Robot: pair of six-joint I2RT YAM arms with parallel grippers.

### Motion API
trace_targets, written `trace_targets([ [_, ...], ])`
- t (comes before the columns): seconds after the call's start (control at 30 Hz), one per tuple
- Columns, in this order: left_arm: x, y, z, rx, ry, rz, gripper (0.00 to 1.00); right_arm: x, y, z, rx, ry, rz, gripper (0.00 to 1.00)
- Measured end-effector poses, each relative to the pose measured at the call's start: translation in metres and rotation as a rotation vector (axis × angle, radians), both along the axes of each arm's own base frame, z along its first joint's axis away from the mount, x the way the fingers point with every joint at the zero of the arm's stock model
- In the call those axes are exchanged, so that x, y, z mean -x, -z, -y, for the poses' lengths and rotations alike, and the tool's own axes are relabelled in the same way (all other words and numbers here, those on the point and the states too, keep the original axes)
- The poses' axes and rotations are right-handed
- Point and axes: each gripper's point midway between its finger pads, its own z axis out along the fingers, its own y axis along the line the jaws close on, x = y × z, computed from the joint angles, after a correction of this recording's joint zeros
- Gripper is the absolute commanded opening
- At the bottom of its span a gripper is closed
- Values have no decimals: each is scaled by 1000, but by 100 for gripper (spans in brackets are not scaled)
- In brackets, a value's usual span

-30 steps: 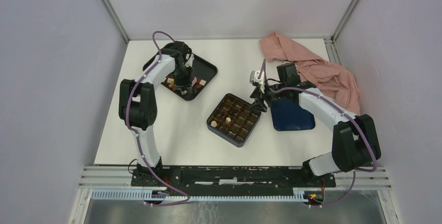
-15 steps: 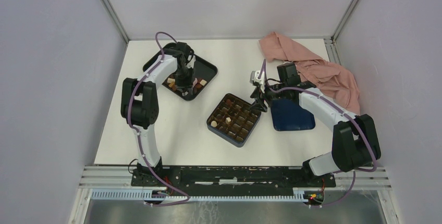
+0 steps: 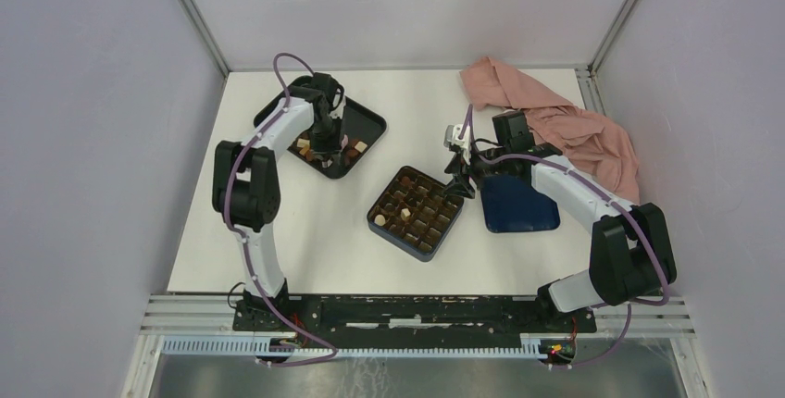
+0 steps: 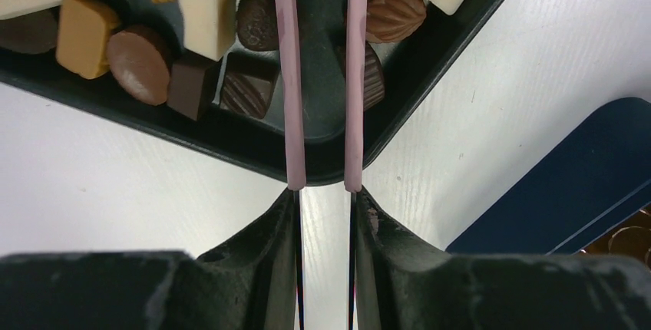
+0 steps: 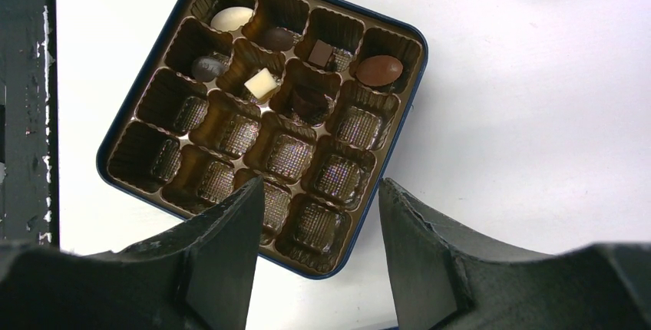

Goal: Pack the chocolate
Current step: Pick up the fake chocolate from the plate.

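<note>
We have the left pincer [image 3: 324, 146] nearest the chocolate [image 4: 138, 61], which lies in the black tray [image 4: 230, 142] either side of and beyond its narrowly parted fingers [image 4: 288, 77]; whether the tips hold a piece we cannot tell.

One box [image 5: 288, 153], seven chocolates [image 5: 378, 70] inside, one tray [image 3: 367, 124]

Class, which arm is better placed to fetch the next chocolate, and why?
Left: the left hand is over the loose chocolates in the black tray. The right hand hovers open above the blue box, away from them.
</note>
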Motion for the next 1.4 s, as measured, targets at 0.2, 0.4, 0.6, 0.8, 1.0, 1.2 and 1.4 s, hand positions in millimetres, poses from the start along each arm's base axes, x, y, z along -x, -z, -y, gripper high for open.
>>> trace_targets([
  [0.2,-1,-23,-3,6,-5,90,2,-1,0,1,0,3,0,62],
  [0.4,5,-38,-3,34,-5,147,2,-1,0,1,-1,4,0,64],
  [0.6,22,-50,6,123,18,187,2,-2,0,1,-3,5,-1,67],
  [0.8,53,-78,18,252,30,268,2,-18,6,5,26,79,15,67],
  [1.0,81,-86,30,371,50,307,2,-29,26,9,80,141,-8,65],
  [1.2,113,-85,52,488,85,299,2,-27,57,6,158,150,-62,62],
  [1.4,140,-90,84,581,147,306,2,-27,76,9,217,172,-85,54],
])
